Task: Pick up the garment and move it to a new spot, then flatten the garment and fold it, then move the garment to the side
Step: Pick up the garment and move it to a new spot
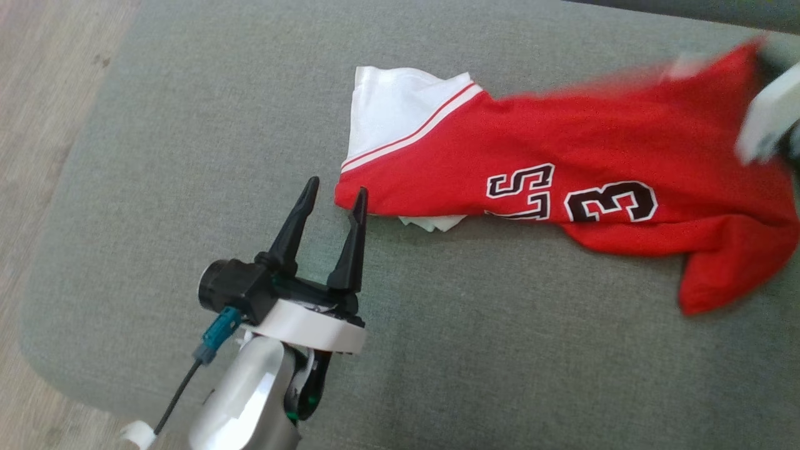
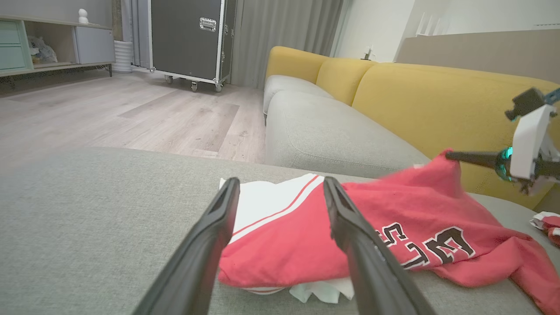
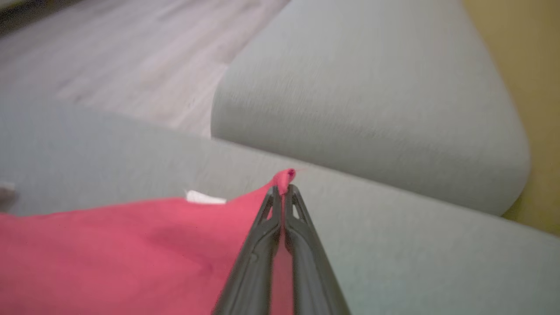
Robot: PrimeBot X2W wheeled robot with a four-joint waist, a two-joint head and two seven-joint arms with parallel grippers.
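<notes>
Where the wide grey cushion (image 1: 437, 350) spreads across the head view, the garment (image 1: 562, 156) lies on its right half, a red jersey stretched out sideways. Behind the cushion, in the left wrist view, stand a yellow sofa (image 2: 437, 96) with grey seats and a pale wood floor (image 2: 131, 113).

The garment's left end rests flat on the cushion, with a white panel (image 1: 387, 112) edged in red and white stripes. Its far right corner is raised off the cushion and blurred.

The right gripper (image 3: 282, 189) has its fingers pressed together on that raised corner, a small tuft of red cloth showing just past the tips.

The left gripper (image 1: 336, 186) sits at the garment's left end with its two dark fingers (image 1: 294, 225) spread wide and nothing between them but the view of the red hem. One fingertip lies over the hem's edge in the head view; whether it touches the cloth cannot be told.

Black letters and a numeral 3 (image 1: 611, 201), outlined in white, run along the garment's near side. A scrap of white cloth (image 1: 434, 222) peeks from under the hem.
</notes>
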